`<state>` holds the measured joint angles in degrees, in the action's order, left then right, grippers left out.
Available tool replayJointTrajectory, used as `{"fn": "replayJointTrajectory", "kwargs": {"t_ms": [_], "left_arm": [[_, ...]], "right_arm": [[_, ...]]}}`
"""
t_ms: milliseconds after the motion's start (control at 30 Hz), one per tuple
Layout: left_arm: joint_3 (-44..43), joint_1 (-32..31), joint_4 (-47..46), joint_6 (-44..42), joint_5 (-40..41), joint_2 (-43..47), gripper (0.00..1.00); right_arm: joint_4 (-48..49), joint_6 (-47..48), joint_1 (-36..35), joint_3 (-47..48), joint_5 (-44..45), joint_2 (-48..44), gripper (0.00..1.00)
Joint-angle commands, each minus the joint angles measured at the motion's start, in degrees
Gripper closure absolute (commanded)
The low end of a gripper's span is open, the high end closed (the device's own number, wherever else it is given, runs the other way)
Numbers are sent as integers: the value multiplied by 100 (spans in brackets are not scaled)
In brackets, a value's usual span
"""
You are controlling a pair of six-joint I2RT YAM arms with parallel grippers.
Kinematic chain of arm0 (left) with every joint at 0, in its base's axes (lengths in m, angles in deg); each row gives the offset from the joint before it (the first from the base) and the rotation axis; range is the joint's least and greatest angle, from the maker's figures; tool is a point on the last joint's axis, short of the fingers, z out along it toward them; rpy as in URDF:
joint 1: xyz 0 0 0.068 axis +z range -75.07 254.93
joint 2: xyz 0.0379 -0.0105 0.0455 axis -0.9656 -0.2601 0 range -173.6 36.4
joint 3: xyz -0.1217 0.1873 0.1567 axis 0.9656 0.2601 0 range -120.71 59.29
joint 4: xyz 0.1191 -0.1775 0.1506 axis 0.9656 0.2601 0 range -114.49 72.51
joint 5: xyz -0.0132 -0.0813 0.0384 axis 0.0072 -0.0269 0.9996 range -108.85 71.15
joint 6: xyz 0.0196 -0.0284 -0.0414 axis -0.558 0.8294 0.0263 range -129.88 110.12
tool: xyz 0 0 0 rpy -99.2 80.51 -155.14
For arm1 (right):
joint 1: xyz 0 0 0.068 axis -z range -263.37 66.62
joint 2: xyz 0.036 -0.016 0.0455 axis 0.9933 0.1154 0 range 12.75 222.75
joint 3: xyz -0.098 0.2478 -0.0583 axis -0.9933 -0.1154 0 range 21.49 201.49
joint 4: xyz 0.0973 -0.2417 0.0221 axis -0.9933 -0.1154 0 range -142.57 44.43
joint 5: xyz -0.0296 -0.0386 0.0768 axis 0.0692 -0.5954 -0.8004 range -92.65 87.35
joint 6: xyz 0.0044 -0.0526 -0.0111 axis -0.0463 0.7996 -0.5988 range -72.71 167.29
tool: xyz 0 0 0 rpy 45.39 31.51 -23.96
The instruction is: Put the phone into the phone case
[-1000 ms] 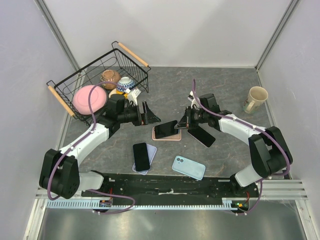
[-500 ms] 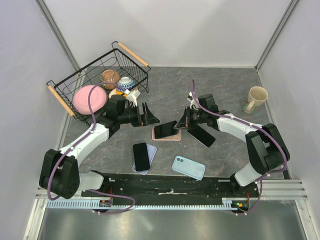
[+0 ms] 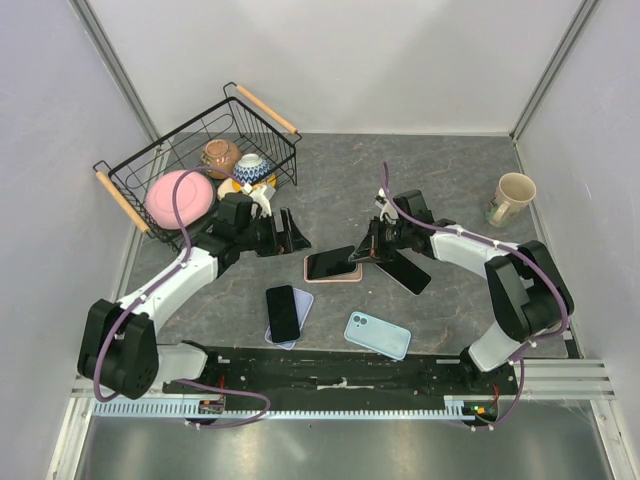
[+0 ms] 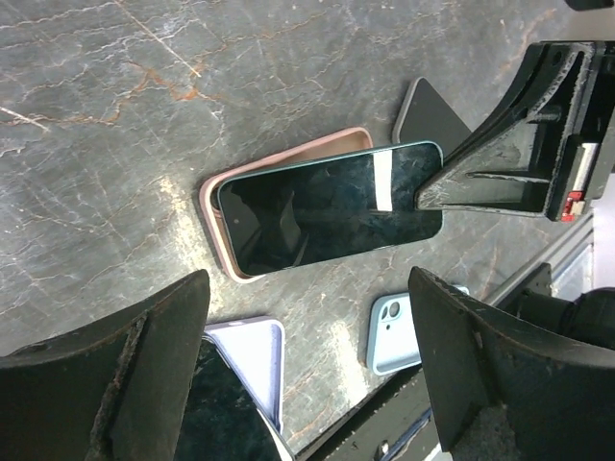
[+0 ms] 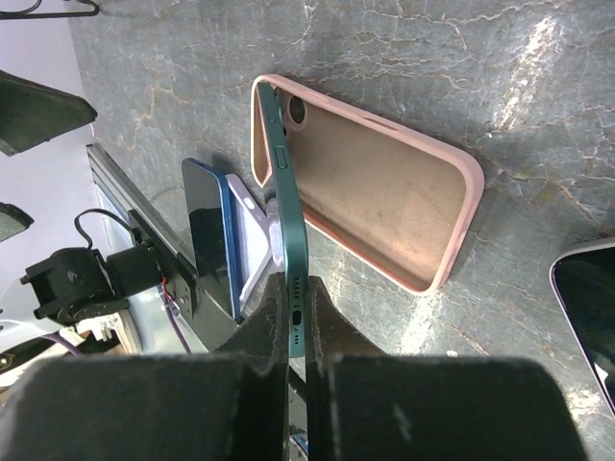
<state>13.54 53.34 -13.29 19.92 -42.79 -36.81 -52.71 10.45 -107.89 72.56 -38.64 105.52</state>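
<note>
Our right gripper (image 5: 296, 322) pinches the phone (image 4: 332, 206), tilted over the pink case (image 5: 384, 202) — far end touching it, not flat yet. We must push it down. Our left gripper (image 4: 307, 327) hangs wide open, empty.

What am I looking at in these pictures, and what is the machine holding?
Two robot arms are bolted at the near edge of a grey stone-patterned table. The wide picture is from a fixed camera overhead; the other two come from cameras on each arm's wrist. The right gripper is shut on a green-edged phone, held tilted over an empty pink phone case, not yet seated. The left gripper hangs open nearby. Also there: a black phone on a lilac case, a light blue case, another dark phone, a beige mug and a black wire basket of dishes.
</note>
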Motion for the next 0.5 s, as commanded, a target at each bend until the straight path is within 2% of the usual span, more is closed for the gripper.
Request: {"fn": "replayJointTrajectory", "kwargs": {"t_ms": [0,467], "left_arm": [[-170,-109,93,-264,355,-158,10],[-188,-285,-540,219,232,-1599,14]], "right_arm": [[-323,80,-27,158,83,276,100],[-930,625,8,448,285,839,100]]}}
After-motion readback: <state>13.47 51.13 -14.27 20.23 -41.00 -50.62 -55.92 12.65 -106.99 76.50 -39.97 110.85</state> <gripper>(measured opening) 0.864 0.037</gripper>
